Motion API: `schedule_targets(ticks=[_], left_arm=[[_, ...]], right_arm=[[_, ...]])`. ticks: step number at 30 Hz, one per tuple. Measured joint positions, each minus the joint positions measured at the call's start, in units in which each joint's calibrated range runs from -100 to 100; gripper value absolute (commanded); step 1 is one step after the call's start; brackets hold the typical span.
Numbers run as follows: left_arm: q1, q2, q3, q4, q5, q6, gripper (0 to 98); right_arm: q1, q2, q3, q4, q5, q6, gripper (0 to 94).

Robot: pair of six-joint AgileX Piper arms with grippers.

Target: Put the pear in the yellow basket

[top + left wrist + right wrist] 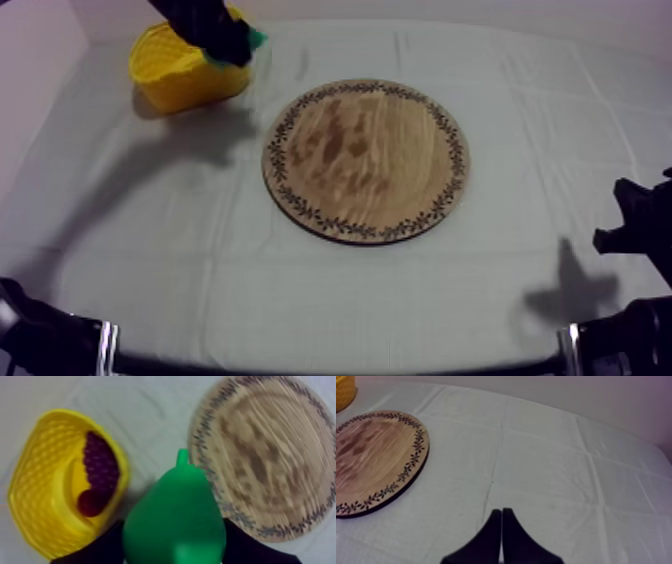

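The green pear (175, 521) hangs above the cloth between the yellow basket (40, 486) and the round wooden board (270, 451), stem pointing away. My left gripper (172, 543) is shut on it, one black finger (97, 548) on each side. From above, the left gripper (235, 45) sits at the basket's (170, 75) right rim, with a sliver of the pear (257, 39) showing past it. The board (366, 160) lies bare mid-table. My right gripper (501, 516) is shut on nothing, well above the cloth at the table's right side (630, 235).
Inside the basket lie a bunch of dark grapes (101, 463) and a small red fruit (90, 503). The board's rim (411, 461) and a corner of the basket (343, 391) lie well beyond the right gripper.
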Motion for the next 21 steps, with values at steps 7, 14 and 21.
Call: schedule_targets(ticks=[7, 14, 21], left_arm=[[-5.9, 4.2, -9.2, -1.25, -1.9, 1.1, 61.1], [-9.9, 11.6, -17.8, -2.55, -4.4, 2.6, 58.6], [-10.6, 19.4, -20.5, -4.56, -6.4, 4.2, 57.2]], right_arm=[[0.0, 0.0, 0.0, 0.0, 0.0, 0.0, 0.5], [0.0, 0.0, 0.0, 0.0, 0.0, 0.0, 0.5], [0.0, 0.0, 0.0, 0.0, 0.0, 0.0, 0.5]])
